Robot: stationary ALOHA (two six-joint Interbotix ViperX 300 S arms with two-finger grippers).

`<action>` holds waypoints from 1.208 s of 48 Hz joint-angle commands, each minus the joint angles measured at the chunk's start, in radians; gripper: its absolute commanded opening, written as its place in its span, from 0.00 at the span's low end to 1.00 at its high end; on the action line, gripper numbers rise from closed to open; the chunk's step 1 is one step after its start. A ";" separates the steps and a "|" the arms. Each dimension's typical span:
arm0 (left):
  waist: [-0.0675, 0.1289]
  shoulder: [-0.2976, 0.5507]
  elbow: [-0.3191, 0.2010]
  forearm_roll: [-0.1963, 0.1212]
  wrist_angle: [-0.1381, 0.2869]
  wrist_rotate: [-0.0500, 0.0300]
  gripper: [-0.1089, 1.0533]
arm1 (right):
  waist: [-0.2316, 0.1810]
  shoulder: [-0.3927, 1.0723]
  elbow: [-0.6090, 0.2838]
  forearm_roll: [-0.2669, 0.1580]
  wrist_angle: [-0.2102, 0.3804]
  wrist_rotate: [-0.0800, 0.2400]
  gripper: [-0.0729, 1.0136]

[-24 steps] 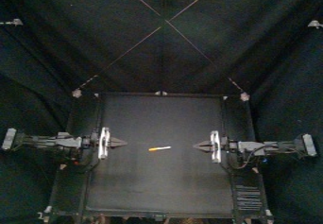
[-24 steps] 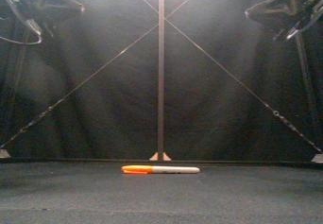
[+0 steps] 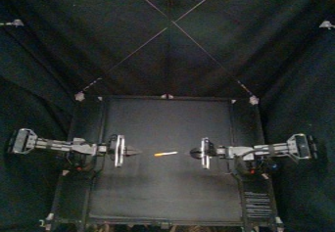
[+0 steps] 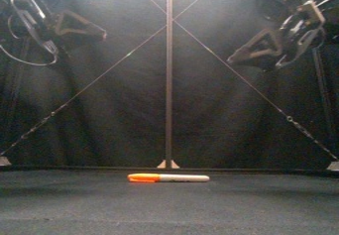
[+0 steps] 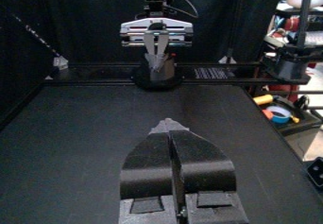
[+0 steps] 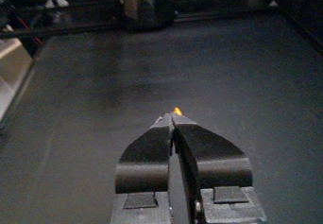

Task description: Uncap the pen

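The pen [image 3: 165, 154] lies flat in the middle of the table, a white barrel [image 4: 187, 177] with an orange cap [image 4: 143, 177] on its left end. My left gripper [image 3: 131, 150] hovers just left of it, jaws shut and empty, pointing toward the pen. From the other side my right gripper [image 3: 193, 154] points at the pen's right end, also shut and empty. Both hang well above the table in the front view, the left gripper [image 4: 105, 29] and the right gripper [image 4: 233, 58]. In the right wrist view a bit of orange pen [image 6: 177, 112] peeks past the shut gripper [image 6: 171, 120]. The left wrist view shows its own gripper [image 5: 168, 124] shut.
The black table [image 3: 144, 192] holds nothing else. In the left wrist view the right arm's gripper [image 5: 154, 50] faces me from across the table.
Both arms have reached inward toward the pen, so the gap between the two grippers has narrowed. In the front view both grippers have come lower. The pen has not moved.
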 commanded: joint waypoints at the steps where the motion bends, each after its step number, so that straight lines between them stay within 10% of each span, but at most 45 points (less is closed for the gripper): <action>1: -0.002 0.072 -0.035 -0.002 -0.008 -0.0015 0.08 | -0.009 0.146 -0.095 -0.003 -0.003 -0.002 0.38; 13: -0.015 0.129 -0.034 -0.015 -0.003 -0.0031 0.44 | -0.046 0.318 -0.218 -0.003 0.077 0.000 0.97; 26: -0.015 0.129 -0.031 -0.061 -0.003 -0.0015 0.81 | -0.071 0.371 -0.206 0.003 0.101 0.002 0.96; 39: -0.015 0.129 -0.026 -0.074 -0.003 0.0000 0.82 | -0.060 0.423 -0.193 0.023 0.109 0.002 0.93; 50: -0.008 0.129 -0.035 -0.075 -0.003 0.0000 0.83 | -0.035 0.417 -0.187 0.015 0.146 0.000 0.56; 58: 0.020 0.129 -0.066 -0.078 0.011 0.0031 0.83 | -0.018 0.304 -0.213 0.018 0.176 0.000 0.48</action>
